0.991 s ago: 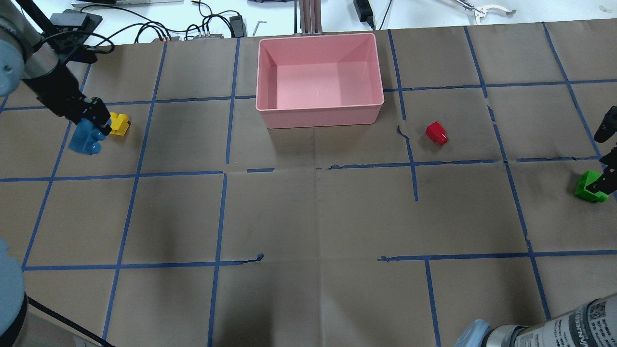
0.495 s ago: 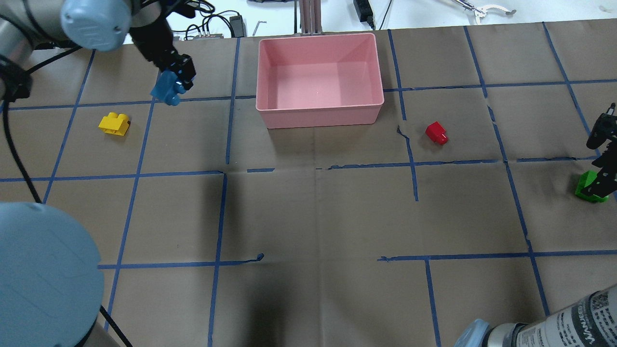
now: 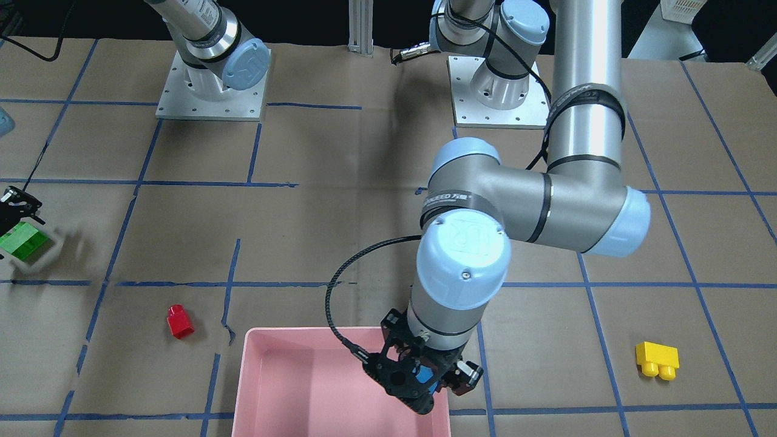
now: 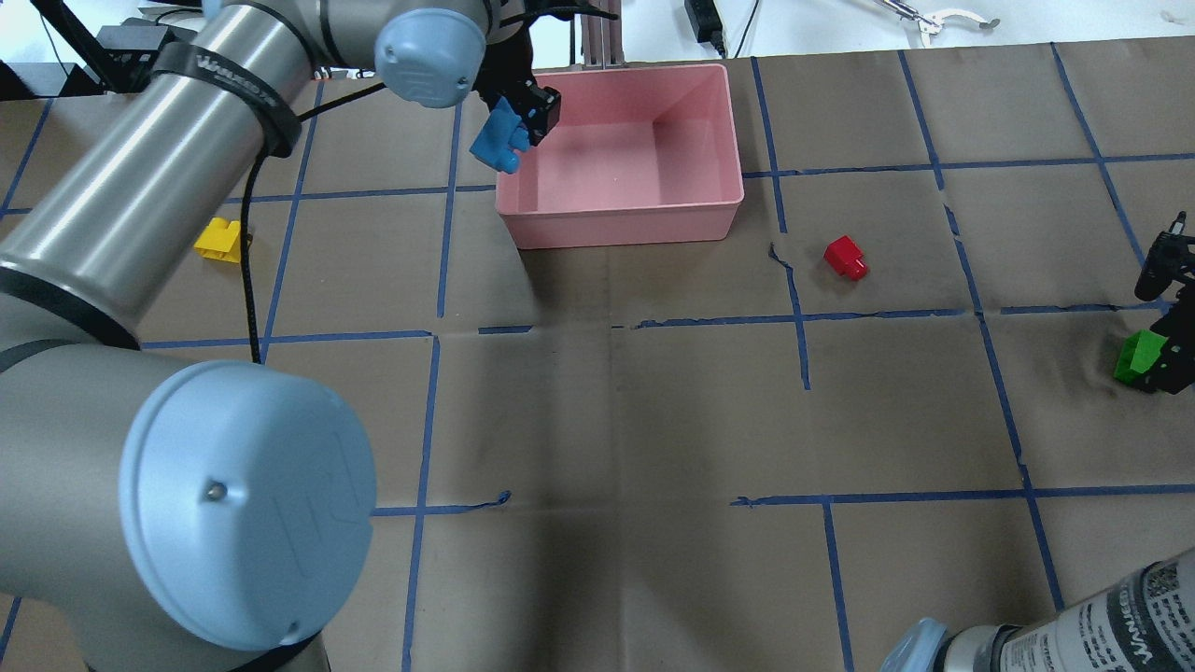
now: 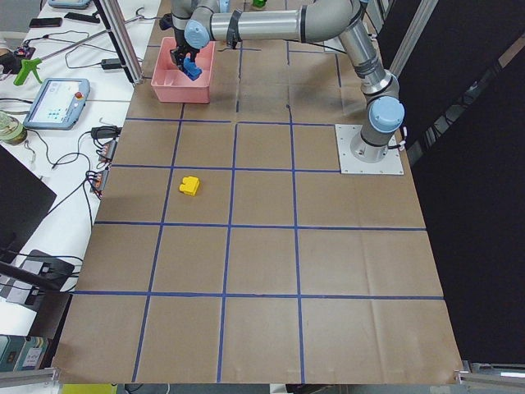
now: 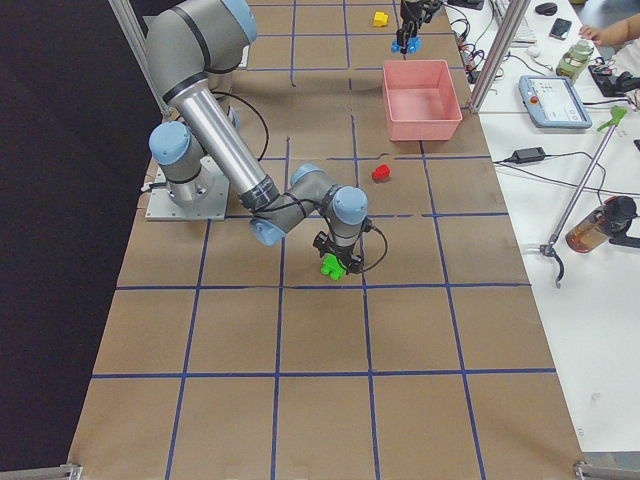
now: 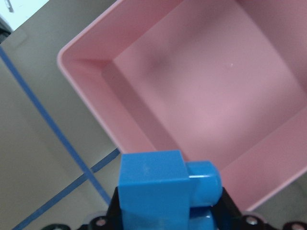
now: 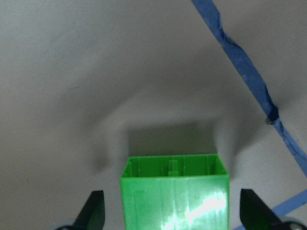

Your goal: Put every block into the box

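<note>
One blue block (image 4: pixel 494 143) in the left gripper (image 4: pixel 528 124), above the box (image 4: pixel 616 224) rim

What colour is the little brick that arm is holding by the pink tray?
Blue. The brick shows best, close up, in the left wrist view.

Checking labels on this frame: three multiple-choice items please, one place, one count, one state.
1. Yellow block sits where? A on the table, robot's left of the box; B inside the box; C stacked on another block.
2. Blocks lying inside the box? A two; B one; C none.
3. Left pincer? A open, empty; B shut on the blue block; C shut on a red one.
Key: A, it lies alone on the table; C, box floor bare; B, blue block clamped between its fingers.
</note>
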`<action>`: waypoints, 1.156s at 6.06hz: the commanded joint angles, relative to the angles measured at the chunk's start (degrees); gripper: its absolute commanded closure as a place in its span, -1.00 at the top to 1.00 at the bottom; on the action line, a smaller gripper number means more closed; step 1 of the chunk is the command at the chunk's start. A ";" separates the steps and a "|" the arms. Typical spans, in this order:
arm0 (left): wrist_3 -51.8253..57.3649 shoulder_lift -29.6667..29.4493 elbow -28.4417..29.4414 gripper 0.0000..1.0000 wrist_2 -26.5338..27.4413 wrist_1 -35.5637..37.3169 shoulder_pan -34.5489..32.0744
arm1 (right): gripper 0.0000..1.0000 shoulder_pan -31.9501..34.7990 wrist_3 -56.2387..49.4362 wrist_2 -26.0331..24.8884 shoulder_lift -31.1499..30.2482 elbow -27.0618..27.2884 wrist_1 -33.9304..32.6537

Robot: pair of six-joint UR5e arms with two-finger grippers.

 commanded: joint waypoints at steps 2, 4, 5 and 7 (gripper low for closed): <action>-4.93 -4.09 -1.02 -0.26 0.00 12.82 -1.34 | 0.27 0.00 0.31 -0.84 -0.05 0.05 0.10; -4.51 -1.47 -5.41 0.99 0.43 12.83 -1.52 | -0.11 0.00 -0.04 -0.67 -0.66 -0.13 -0.16; -4.68 0.63 -6.82 0.99 0.70 12.82 -1.43 | -0.11 0.09 0.83 -0.67 -1.53 -0.83 0.01; -6.77 7.57 -11.47 0.99 0.44 12.82 4.06 | -0.13 0.70 12.54 1.08 -11.85 -2.15 7.77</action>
